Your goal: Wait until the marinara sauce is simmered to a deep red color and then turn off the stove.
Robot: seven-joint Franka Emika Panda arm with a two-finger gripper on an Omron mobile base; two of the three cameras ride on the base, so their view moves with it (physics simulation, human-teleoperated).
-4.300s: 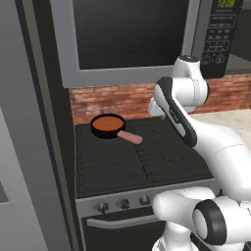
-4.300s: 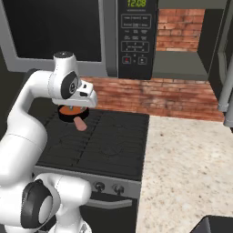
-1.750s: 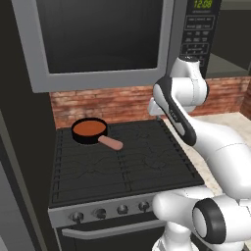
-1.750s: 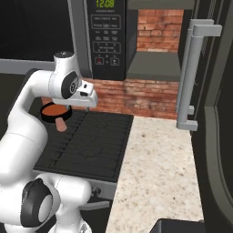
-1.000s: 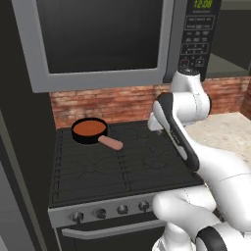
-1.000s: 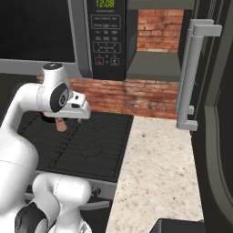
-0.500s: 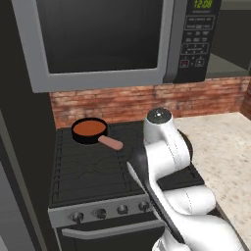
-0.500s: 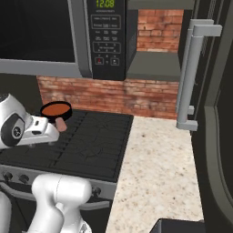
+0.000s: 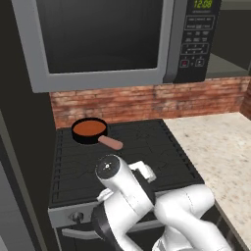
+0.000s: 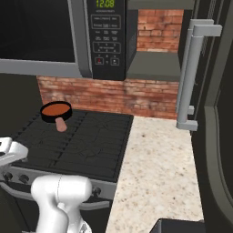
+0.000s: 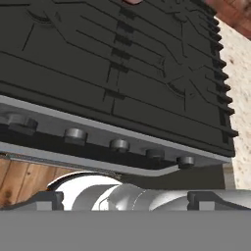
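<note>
sauce (image 9: 89, 128) sits as a flat orange-red disc inside the skillet (image 9: 88, 132), which rests on the stove (image 9: 122, 157) at the back left burner, about 10 o'clock on the cooktop in the left base view. in the right base view the sauce (image 10: 56, 109) lies at the same far-left corner, just below the brick wall (image 10: 109, 98). the skillet's pinkish handle (image 9: 111, 142) points toward 4 o'clock, out over the grates. the microwave (image 9: 112, 41) hangs above the stove, with its keypad at the right side.

the arm folds low in front of the stove, its white links crossing the front panel in the left base view. the hand view looks along the stove's front: a row of knobs (image 11: 118, 145) runs from 9 o'clock toward 3 o'clock across the silver panel, with the oven handle (image 11: 147, 171) curving just under them and the dark grates above. the speckled counter (image 9: 220, 147) lies at 3 o'clock of the stove.

the end effector (image 11: 125, 200) is released, its two dark tips (image 11: 44, 200) standing wide apart at the bottom of the hand view with nothing between them. it hangs just below the knob row, apart from the knobs and well apart from the skillet.
</note>
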